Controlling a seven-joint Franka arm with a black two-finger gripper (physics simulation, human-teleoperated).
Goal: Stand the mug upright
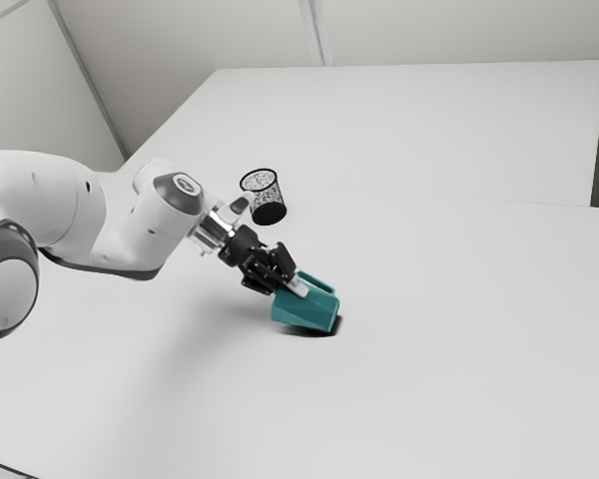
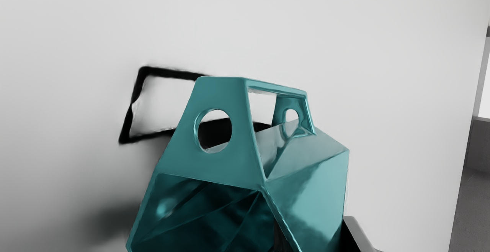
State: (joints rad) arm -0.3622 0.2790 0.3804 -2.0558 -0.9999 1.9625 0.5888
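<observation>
The teal angular mug [image 1: 307, 307] lies tilted on its side in the exterior view, its handle along the upper side. My gripper [image 1: 292, 287] reaches it from the exterior view's left, shut on its wall. In the wrist view the mug [image 2: 306, 190] shows its dark hollow inside and a handle with round holes. There the gripper [image 2: 316, 240] straddles the side wall: one dark finger shows inside the mouth, the other lies against the outer face. The lower part of the mug and most of the inner finger are hidden.
A dark-rimmed mesh cup [image 1: 264, 197] stands behind my hand on the white table [image 1: 459, 299]. A table edge runs down the wrist view near a grey floor [image 2: 474, 206]. The mug's dark shadow falls on the tabletop beside it.
</observation>
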